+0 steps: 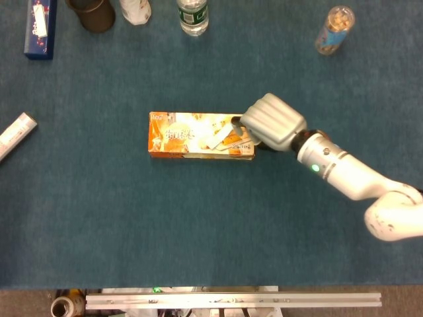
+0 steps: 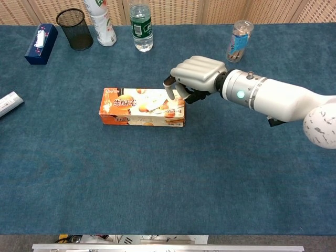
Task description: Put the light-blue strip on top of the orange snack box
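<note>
The orange snack box [image 1: 192, 134] [image 2: 136, 106] lies flat at the table's middle. My right hand [image 1: 269, 122] [image 2: 195, 79] hangs over the box's right end with its fingers curled in. The thumb tip [image 2: 169, 90] touches the box's top, and nothing shows inside the hand. A pale strip-shaped pack [image 1: 16, 135] [image 2: 9, 102] lies at the far left edge of the table, far from the hand. My left hand appears in neither view.
Along the back stand a dark blue box [image 1: 39, 26], a black mesh cup [image 2: 73, 29], a white bottle [image 2: 101, 22], a green-label water bottle [image 2: 140, 26] and a clear snack jar [image 2: 237, 41]. Blue cloth covers the table.
</note>
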